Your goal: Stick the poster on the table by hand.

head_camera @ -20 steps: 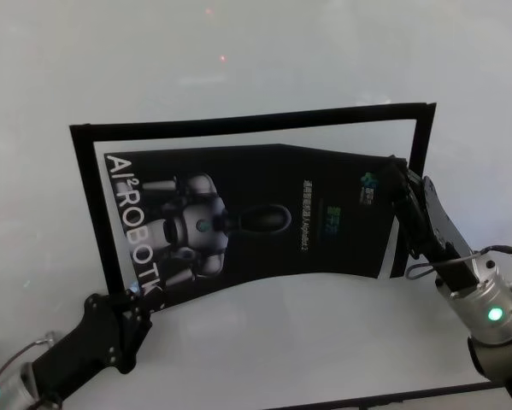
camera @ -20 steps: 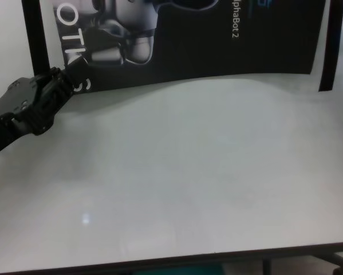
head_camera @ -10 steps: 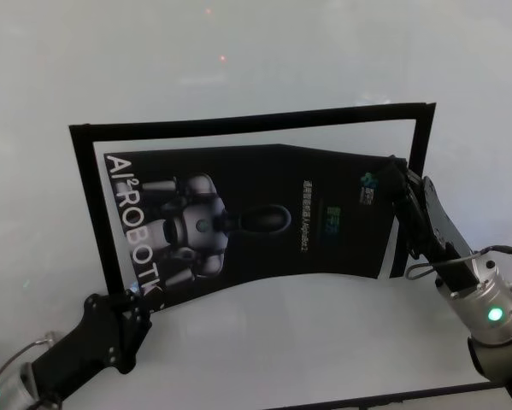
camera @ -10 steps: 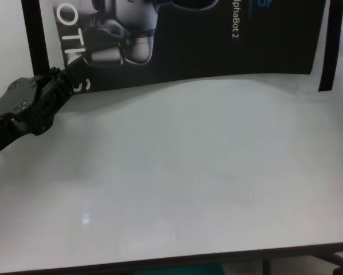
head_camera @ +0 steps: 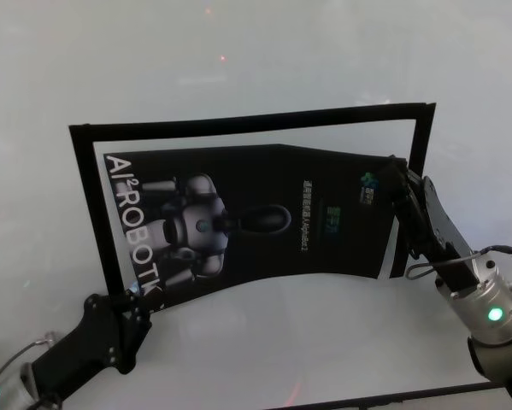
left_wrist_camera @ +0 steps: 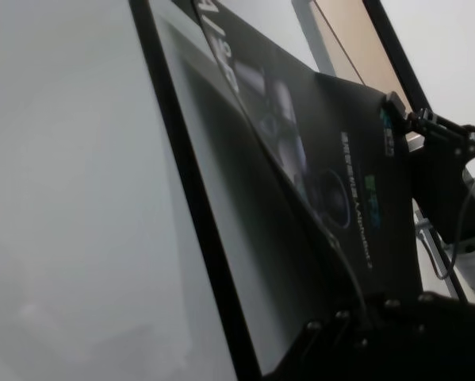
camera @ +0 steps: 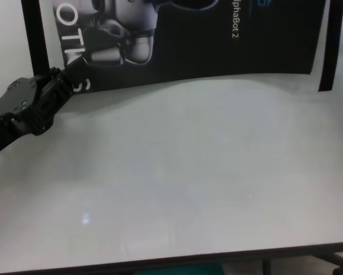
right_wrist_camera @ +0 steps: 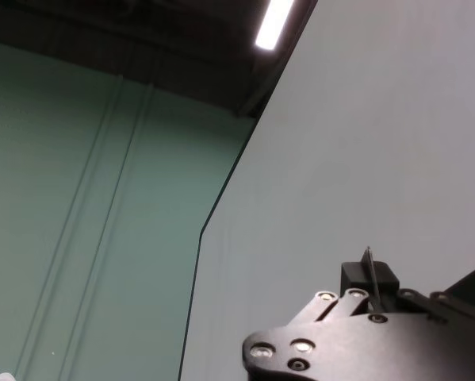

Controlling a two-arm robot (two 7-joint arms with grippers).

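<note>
The poster (head_camera: 264, 213) is a glossy black sheet with a grey-white robot and white letters, held sagging above the white table (head_camera: 281, 342). My left gripper (head_camera: 132, 299) is shut on the poster's near left corner; it also shows in the chest view (camera: 58, 76). My right gripper (head_camera: 392, 175) is shut on the poster's far right corner. In the left wrist view the poster (left_wrist_camera: 332, 159) runs from my left gripper (left_wrist_camera: 356, 321) to the right gripper (left_wrist_camera: 407, 115). In the right wrist view the right gripper (right_wrist_camera: 368, 295) pinches the sheet's thin edge.
A black tape outline (head_camera: 238, 121) forms a rectangle on the table behind and beside the poster; its side strips show in the chest view (camera: 327, 46). The table's dark front edge (camera: 177, 262) lies near me.
</note>
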